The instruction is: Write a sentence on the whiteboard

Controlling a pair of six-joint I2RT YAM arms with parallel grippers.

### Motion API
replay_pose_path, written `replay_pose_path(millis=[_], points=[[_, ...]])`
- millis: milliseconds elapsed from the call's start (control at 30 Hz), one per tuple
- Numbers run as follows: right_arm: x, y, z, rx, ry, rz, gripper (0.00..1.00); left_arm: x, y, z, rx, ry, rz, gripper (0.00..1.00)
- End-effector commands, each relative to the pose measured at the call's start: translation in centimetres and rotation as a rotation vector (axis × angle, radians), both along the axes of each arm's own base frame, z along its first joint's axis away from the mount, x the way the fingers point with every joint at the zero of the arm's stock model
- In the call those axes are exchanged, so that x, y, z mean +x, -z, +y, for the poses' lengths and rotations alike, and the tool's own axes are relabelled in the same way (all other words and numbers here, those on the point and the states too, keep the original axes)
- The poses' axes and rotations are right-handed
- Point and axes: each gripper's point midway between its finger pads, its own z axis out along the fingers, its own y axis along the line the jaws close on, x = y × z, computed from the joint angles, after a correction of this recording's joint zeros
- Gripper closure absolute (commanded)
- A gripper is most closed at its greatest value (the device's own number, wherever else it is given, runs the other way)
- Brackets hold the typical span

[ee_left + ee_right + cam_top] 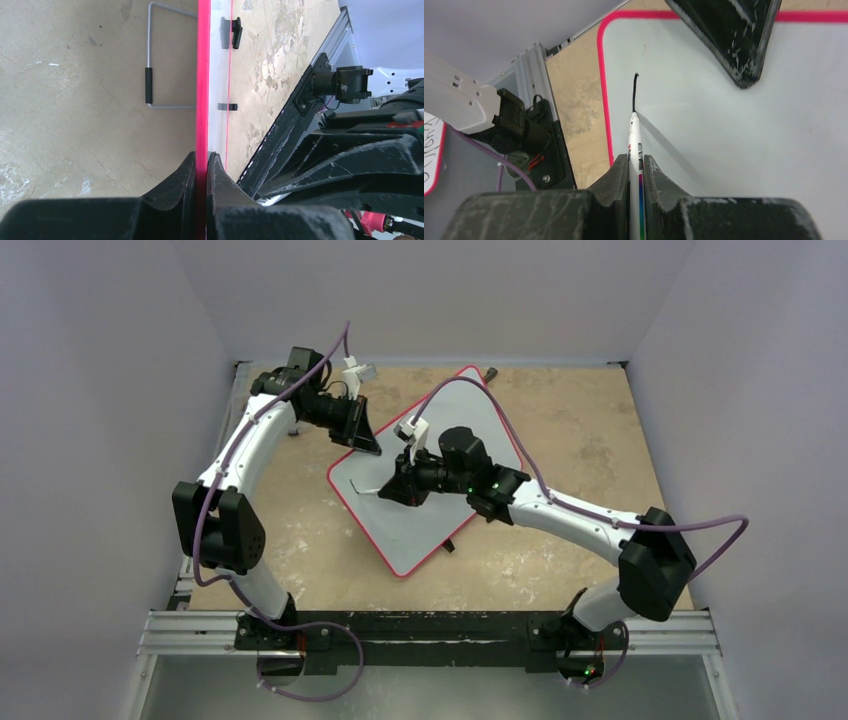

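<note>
Red-rimmed, the whiteboard (405, 525) sits askew on the tan table (580, 430), its edge pinched by the left gripper (202, 165). The right gripper (635, 170) clamps a white marker (634, 137), tip ending one short black stroke (634, 92), too little to read.

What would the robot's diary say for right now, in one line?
left gripper: shut on whiteboard rim | right gripper: shut on marker | tip: on board | writing: one short black stroke
</note>
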Motion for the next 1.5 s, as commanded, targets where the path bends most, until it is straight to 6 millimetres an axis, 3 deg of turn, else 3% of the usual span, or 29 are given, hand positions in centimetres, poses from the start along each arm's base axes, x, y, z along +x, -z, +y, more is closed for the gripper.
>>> replay_pose_path(millis=[0,200,567,767,1000,1467], points=[[-0.3,1.0,-1.2,-0.011,0.042,0.009,1.00,1.2,0.8,1.4,0.134,-0.013,-0.118,1.00],[-0.8,1.1,-1.6,-0.008,0.043,0.022,1.00,1.2,0.8,1.4,0.134,-0.012,-0.117,1.00],[-1.1,-4.8,-0.5,0.091,-0.009,-0.025,1.00,1.1,0.8,1.4,0.133,-0.011,-0.115,1.00],[-0.4,-6.2,0.4,0.118,-0.003,-0.027,1.00,1.0,0.7,1.3,0.132,-0.007,-0.117,1.00],[0.9,-6.3,1.0,0.106,0.033,-0.025,1.00,1.0,0.7,1.2,0.126,-0.004,-0.118,1.00],[1.7,-4.4,1.2,0.060,0.056,-0.008,1.00,0.8,0.5,1.2,0.122,-0.002,-0.123,1.00]])
